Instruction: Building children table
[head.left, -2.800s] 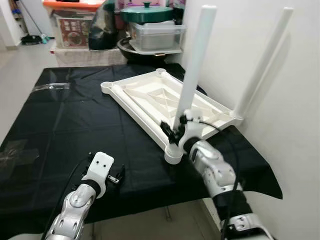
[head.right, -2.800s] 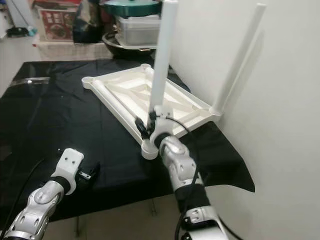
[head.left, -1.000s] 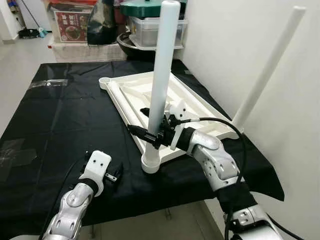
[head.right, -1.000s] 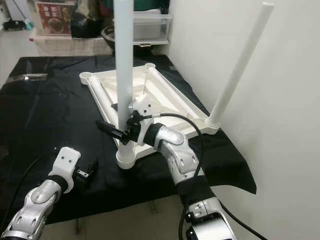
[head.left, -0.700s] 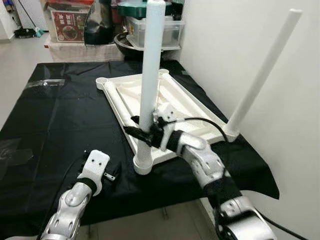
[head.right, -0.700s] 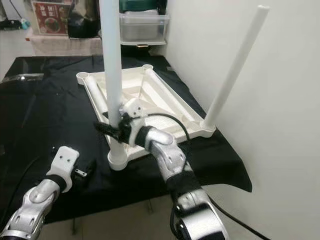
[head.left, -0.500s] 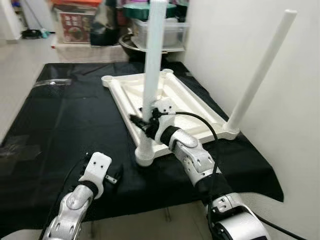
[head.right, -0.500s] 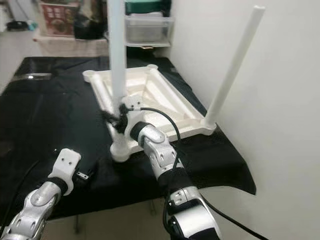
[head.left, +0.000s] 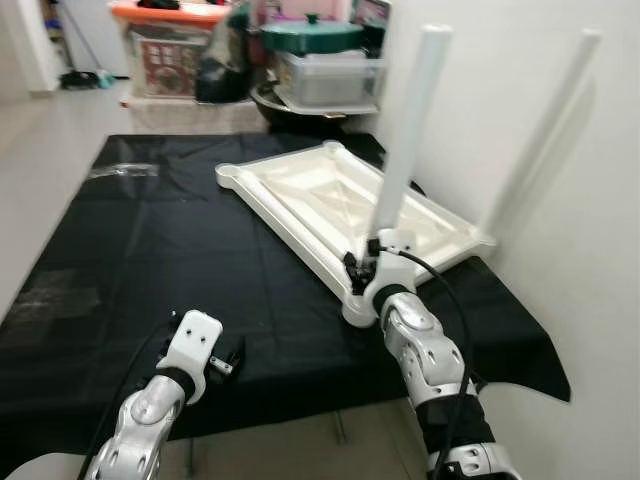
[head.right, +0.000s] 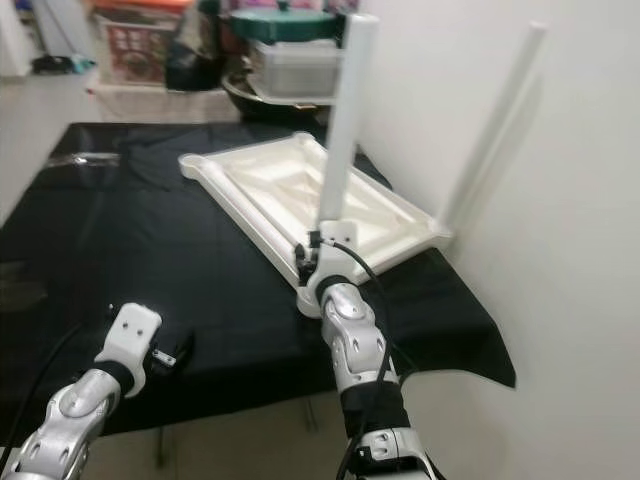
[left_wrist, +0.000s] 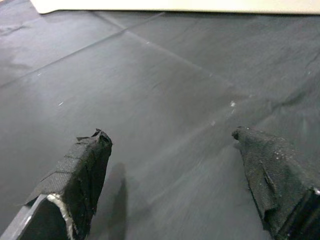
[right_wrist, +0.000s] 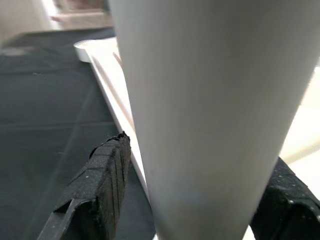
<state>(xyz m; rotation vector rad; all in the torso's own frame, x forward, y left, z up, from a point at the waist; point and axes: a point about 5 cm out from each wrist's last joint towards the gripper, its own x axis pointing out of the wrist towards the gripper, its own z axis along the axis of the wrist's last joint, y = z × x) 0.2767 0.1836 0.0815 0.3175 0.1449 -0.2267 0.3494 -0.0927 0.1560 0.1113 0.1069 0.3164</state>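
Nearest, at the left, the left gripper (head.left: 228, 357) hovers just above the black cloth (head.left: 140, 250), its 2 fingers spread wide with nothing between them, well apart from the work.

Further in and to the right, the right gripper (head.left: 357, 272) sits at the near corner of the upturned white tabletop (head.left: 330, 205). In the right wrist view its 2 fingers (right_wrist: 100, 180) flank the near leg (head.left: 405, 130), 1 on each side; they look open around it. The leg rises straight up from the gripper, its long axis close to vertical with a slight lean to the far right, foot in the near corner socket (head.left: 358, 308).

The right arm is plainly the nearer 1 for seating or twisting this leg along that upright axis.

Beyond, the second leg (head.left: 540, 125) stands in the right corner against the wall (head.left: 480, 90). The tabletop's long side runs from near right to far left.
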